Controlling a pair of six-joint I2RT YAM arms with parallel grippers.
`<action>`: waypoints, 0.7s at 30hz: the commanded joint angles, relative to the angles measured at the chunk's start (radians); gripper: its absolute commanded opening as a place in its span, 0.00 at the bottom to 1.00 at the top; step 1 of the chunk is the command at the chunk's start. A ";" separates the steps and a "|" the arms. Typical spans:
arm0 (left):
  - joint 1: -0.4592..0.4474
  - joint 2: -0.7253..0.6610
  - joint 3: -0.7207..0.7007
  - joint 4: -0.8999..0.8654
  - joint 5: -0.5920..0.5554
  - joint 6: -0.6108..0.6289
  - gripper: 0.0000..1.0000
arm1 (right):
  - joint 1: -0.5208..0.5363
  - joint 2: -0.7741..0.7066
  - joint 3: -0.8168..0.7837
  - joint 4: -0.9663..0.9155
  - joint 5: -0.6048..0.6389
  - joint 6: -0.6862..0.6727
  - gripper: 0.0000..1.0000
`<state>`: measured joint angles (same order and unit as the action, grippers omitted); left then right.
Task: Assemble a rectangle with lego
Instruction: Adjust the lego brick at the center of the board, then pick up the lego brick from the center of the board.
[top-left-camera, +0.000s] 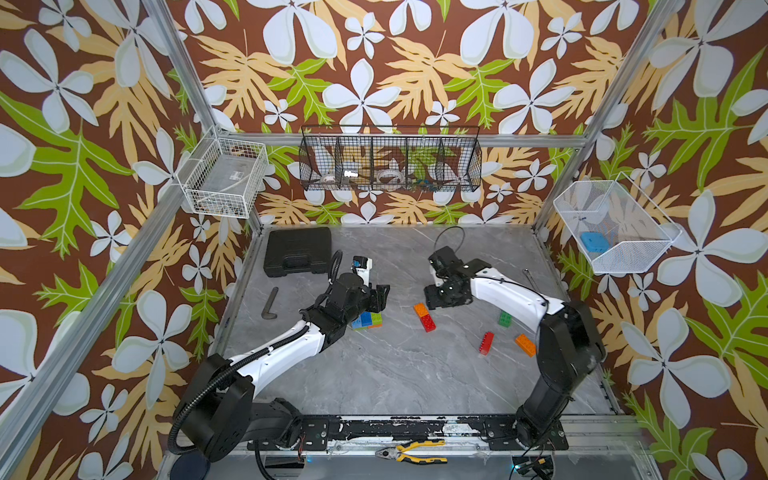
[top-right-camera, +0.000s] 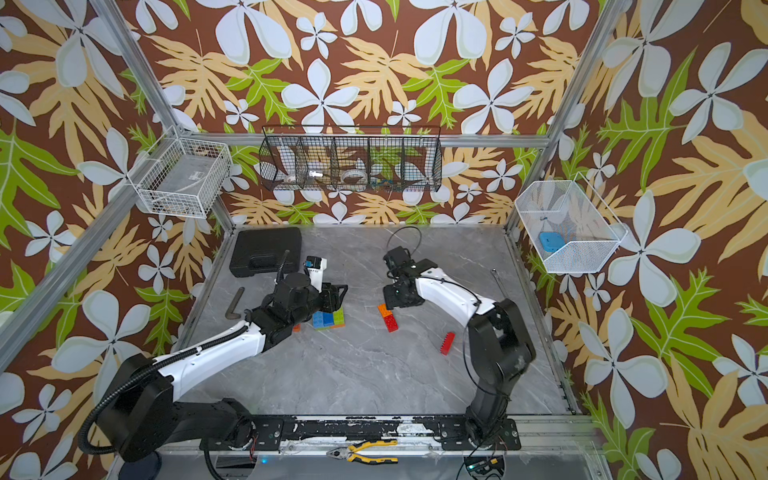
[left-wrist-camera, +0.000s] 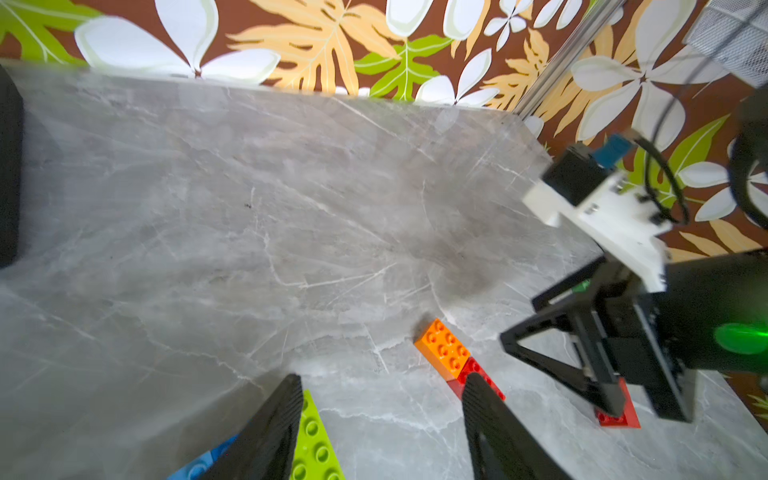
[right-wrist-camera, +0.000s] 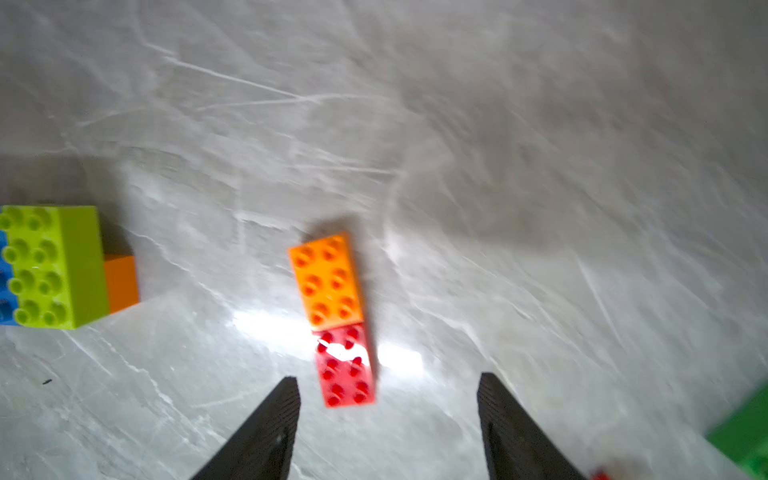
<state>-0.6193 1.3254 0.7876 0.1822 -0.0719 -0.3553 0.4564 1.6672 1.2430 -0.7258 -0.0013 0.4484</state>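
Grey marble-look worktop (top-left-camera: 395, 374), nothing gripped

Nearest me lie a red studded plastic brick (top-left-camera: 486, 343), an orange brick (top-left-camera: 525, 345) and a dark green brick (top-left-camera: 505, 318). Farther off, my right claw (right-wrist-camera: 388, 376) hangs apart and empty by the joined orange-and-red pair (right-wrist-camera: 336, 320). My left claw (left-wrist-camera: 382, 376), also apart, has the lime edge of the blue-lime-orange block (top-left-camera: 366, 321) just inside one finger.

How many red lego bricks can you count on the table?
2. One red brick lies end to end with an orange brick at mid-table; a second red brick lies on its side beside the right arm. Others may be hidden under the arms.
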 joint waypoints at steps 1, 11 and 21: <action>-0.081 0.033 0.063 -0.035 -0.062 0.103 0.65 | -0.106 -0.146 -0.155 -0.016 0.004 0.145 0.65; -0.266 0.201 0.183 -0.003 0.014 0.029 0.67 | -0.352 -0.316 -0.497 0.088 -0.133 0.177 0.67; -0.276 0.212 0.191 -0.015 0.033 -0.053 0.58 | -0.406 -0.296 -0.588 0.268 -0.219 0.178 0.26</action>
<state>-0.8948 1.5410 0.9695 0.1604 -0.0395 -0.3717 0.0513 1.3830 0.6636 -0.5293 -0.1810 0.6247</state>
